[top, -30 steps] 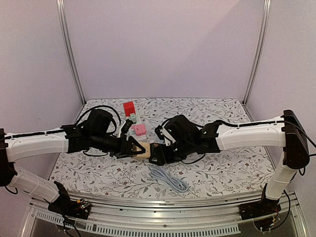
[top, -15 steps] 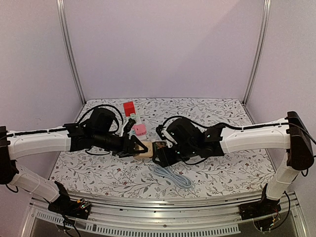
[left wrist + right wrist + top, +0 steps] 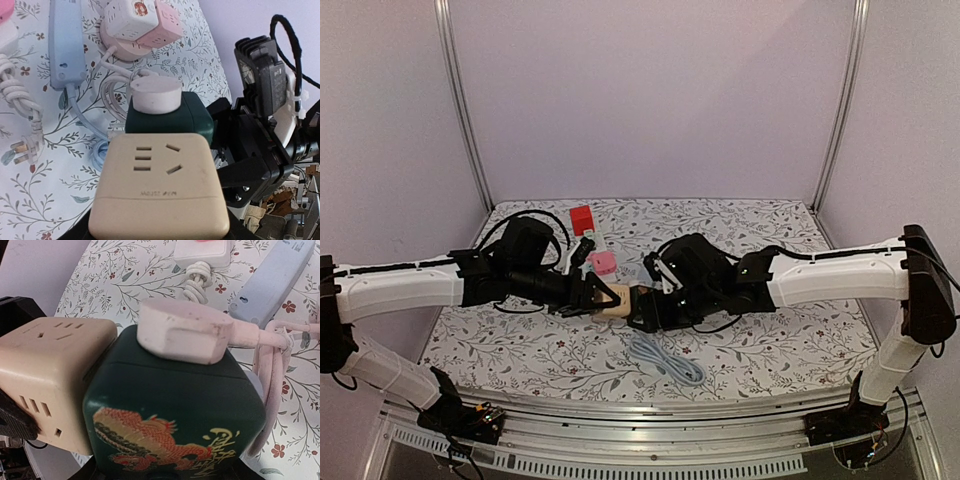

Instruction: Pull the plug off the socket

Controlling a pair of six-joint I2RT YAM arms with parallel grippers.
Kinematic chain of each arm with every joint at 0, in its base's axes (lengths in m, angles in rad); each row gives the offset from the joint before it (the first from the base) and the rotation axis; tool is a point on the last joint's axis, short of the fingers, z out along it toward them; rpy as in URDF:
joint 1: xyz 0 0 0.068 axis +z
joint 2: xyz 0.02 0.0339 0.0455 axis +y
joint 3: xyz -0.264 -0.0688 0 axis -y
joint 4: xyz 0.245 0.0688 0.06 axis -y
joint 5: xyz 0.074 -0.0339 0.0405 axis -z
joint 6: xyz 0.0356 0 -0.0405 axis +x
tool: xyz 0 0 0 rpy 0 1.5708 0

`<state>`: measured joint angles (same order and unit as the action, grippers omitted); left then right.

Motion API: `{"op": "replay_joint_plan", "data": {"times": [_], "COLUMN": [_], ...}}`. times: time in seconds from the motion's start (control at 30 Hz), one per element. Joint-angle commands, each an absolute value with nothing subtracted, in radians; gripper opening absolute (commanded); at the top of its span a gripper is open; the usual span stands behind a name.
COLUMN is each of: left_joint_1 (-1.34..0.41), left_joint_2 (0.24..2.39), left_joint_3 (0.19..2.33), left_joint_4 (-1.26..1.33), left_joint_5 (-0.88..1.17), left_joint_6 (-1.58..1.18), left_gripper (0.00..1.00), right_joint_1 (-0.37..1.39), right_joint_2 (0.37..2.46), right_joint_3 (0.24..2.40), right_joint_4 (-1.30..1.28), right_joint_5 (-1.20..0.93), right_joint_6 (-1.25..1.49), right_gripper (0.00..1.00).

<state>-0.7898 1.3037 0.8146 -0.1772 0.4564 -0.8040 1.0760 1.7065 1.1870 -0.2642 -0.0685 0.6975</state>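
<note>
Left gripper (image 3: 601, 298) grips the socket (image 3: 157, 185); right gripper (image 3: 647, 308) grips the green cube (image 3: 175, 405) at its 3 o'clock from above, mating axis 9-to-3

The beige socket cube (image 3: 159, 185) lay near the centre of the top view. Its upper face showed one group of three slots and a pair of angled slots, with faint embossed lettering below them. The dark green cube (image 3: 170, 410), printed on one side with a red and gold dragon, was pressed flush against it at its 3 o'clock in the top view, the two not yet apart. A round white plug (image 3: 185, 330) was seated in the green cube's upper face. Its pale pinkish cable (image 3: 272, 375) left toward 3 o'clock in the right wrist view and looped downward.
</note>
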Motion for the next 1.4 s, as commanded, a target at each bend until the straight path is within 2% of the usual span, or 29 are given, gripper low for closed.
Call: {"op": "replay_joint_plan", "data": {"times": [0.0,0.27,0.6,0.8,1.07,1.2,1.37], "left_joint_1": [-0.848,-0.841,-0.830,-0.830,-0.831,-0.830,-0.811], "left_joint_2": [1.272,1.273,1.297,1.301,1.299,1.296,1.274], "left_joint_3": [0.847,0.849,0.874,0.877,0.862,0.865,0.831], "left_joint_4": [-0.076,-0.078,-0.080,-0.074,-0.064,-0.104,-0.135], "left_joint_5": [0.654,0.657,0.705,0.698,0.695,0.661,0.600], "left_joint_6": [-0.766,-0.788,-0.810,-0.810,-0.802,-0.783,-0.756], "left_gripper": [0.05,0.05,0.05,0.05,0.05,0.05,0.05], "right_joint_1": [1.000,0.997,1.045,1.044,1.044,1.044,1.036], "right_joint_2": [1.687,1.673,1.604,1.587,1.592,1.590,1.526], "right_joint_3": [1.237,1.212,1.170,1.163,1.218,1.241,1.237], "right_joint_4": [-0.167,-0.167,-0.202,-0.204,-0.211,-0.207,-0.241], "right_joint_5": [0.012,0.023,0.082,0.105,0.086,0.050,0.054], "right_joint_6": [0.861,0.784,0.444,0.448,0.641,0.672,0.686], "right_gripper": [0.44,0.44,0.44,0.44,0.44,0.53,0.80]}}
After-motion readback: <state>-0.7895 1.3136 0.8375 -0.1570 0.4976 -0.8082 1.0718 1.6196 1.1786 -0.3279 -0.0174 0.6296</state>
